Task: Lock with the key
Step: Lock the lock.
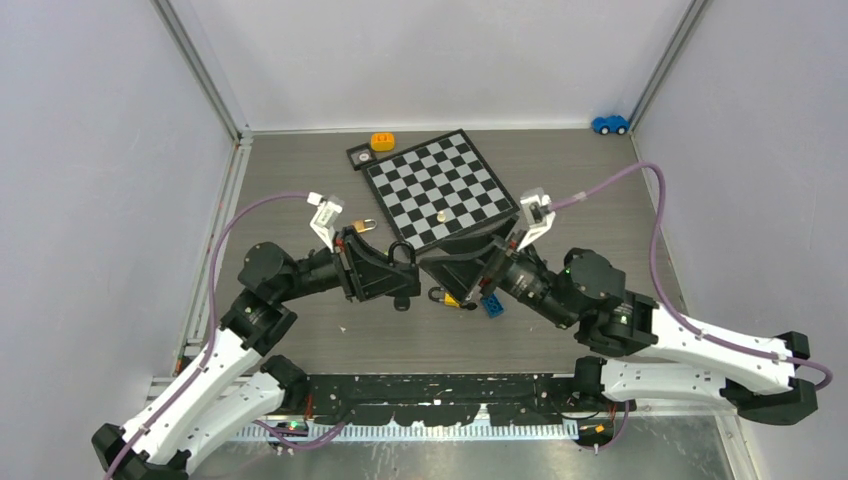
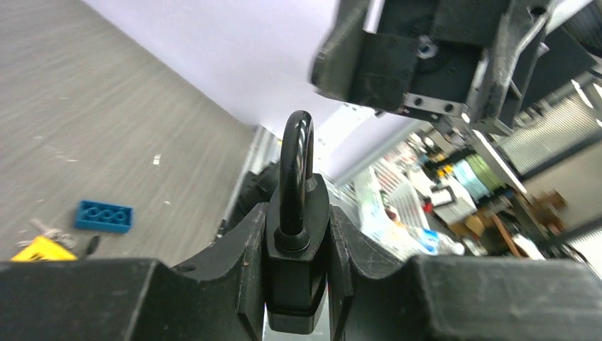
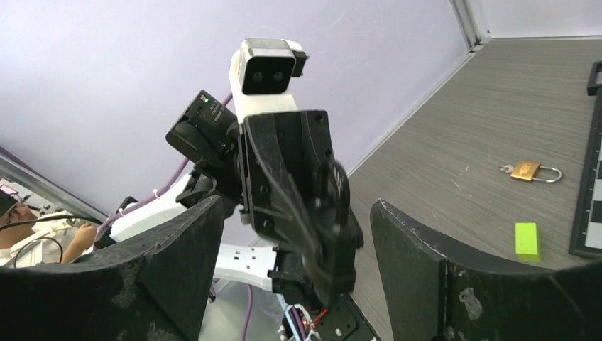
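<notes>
The key (image 2: 48,231) has a black head and sticks out of the black padlock that the left end effector holds. It is up in the air with the padlock, and neither arm holds it directly. The left end effector (image 2: 298,220) is clamped narrowly on the body of the black padlock (image 2: 294,284), whose curved shackle stands upright above the fingers. The right end effector (image 3: 298,213) is spread wide and holds nothing, facing the left arm's wrist. A brass padlock (image 3: 529,171) lies apart on the table, near the edge of a chessboard (image 1: 437,188).
</notes>
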Action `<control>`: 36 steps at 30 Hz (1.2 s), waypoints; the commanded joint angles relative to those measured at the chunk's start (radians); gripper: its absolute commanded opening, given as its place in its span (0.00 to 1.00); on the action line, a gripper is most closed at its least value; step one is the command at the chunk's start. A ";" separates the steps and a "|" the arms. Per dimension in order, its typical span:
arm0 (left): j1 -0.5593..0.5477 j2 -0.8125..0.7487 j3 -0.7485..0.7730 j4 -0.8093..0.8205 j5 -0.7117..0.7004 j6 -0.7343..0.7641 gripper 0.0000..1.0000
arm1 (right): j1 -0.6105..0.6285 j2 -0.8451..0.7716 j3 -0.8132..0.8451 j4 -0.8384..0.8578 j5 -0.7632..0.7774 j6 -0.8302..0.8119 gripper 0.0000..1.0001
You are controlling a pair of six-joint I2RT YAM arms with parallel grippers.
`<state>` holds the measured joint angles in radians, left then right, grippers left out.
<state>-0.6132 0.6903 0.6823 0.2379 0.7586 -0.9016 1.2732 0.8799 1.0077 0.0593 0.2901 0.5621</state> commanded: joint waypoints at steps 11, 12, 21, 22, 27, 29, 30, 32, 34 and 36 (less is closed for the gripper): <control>0.000 -0.143 0.125 -0.038 -0.449 0.026 0.00 | -0.003 0.046 -0.094 0.124 -0.273 0.106 0.74; 0.000 -0.143 0.127 -0.030 -0.447 0.019 0.00 | -0.003 0.060 -0.099 0.151 -0.274 0.117 0.74; 0.000 -0.148 0.171 -0.058 -0.419 0.000 0.00 | -0.003 0.133 -0.096 0.278 -0.323 0.130 0.69; 0.000 -0.148 0.171 -0.056 -0.414 -0.005 0.00 | -0.003 0.137 -0.098 0.291 -0.328 0.128 0.67; 0.000 -0.141 0.161 -0.030 -0.390 -0.037 0.00 | -0.003 0.139 -0.106 0.355 -0.328 0.116 0.59; 0.001 -0.137 0.155 -0.013 -0.383 -0.049 0.00 | -0.006 0.141 -0.101 0.360 -0.319 0.114 0.57; 0.000 -0.135 0.151 -0.003 -0.378 -0.054 0.00 | -0.008 0.144 -0.097 0.352 -0.311 0.113 0.56; 0.000 -0.133 0.149 0.009 -0.372 -0.061 0.00 | -0.011 0.150 -0.085 0.317 -0.294 0.111 0.54; 0.000 -0.135 0.152 0.008 -0.371 -0.061 0.00 | -0.016 0.152 -0.079 0.296 -0.257 0.115 0.54; 0.000 -0.137 0.154 0.006 -0.371 -0.060 0.00 | -0.021 0.154 -0.085 0.304 -0.259 0.122 0.53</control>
<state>-0.6132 0.5652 0.7891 0.1127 0.3702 -0.9363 1.2652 1.0283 0.8902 0.3321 -0.0093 0.6842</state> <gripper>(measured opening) 0.302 0.538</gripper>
